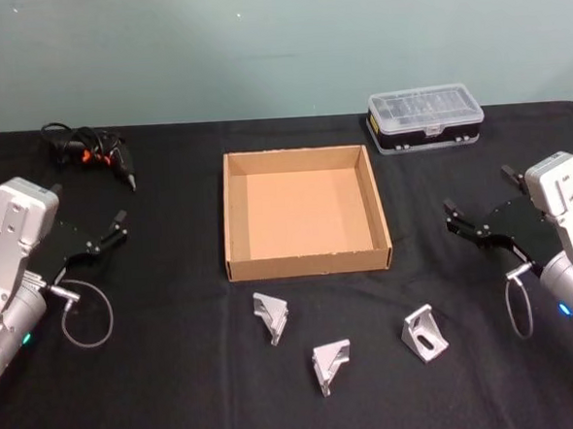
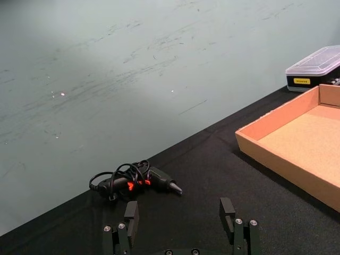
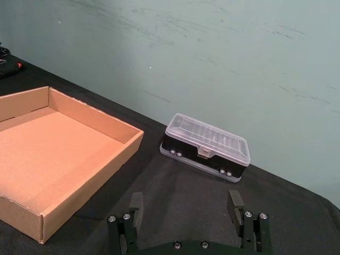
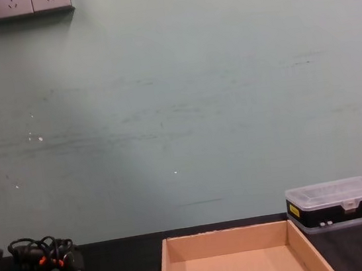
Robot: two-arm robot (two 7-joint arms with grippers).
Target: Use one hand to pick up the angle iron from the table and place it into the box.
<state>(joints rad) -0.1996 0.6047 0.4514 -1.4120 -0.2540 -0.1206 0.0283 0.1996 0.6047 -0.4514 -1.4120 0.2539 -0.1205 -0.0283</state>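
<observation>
With pickup not yet begun, the left claw (image 1: pixel 111 235) at 9 o'clock of the box (image 1: pixel 309 264) and the right claw (image 1: pixel 478 193) at 3 o'clock hang wide open and empty, so one must next descend onto an angle iron (image 1: pixel 422 333) lying on the desk (image 1: pixel 181 396) at 6 o'clock.

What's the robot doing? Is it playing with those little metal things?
It hasn't picked anything up yet. Three angle irons lie on the table, just in front of the box, which has nothing in it. The left gripper and right gripper are open, one on each side of the table, holding nothing. One of them has to put an angle iron in the box.
</observation>
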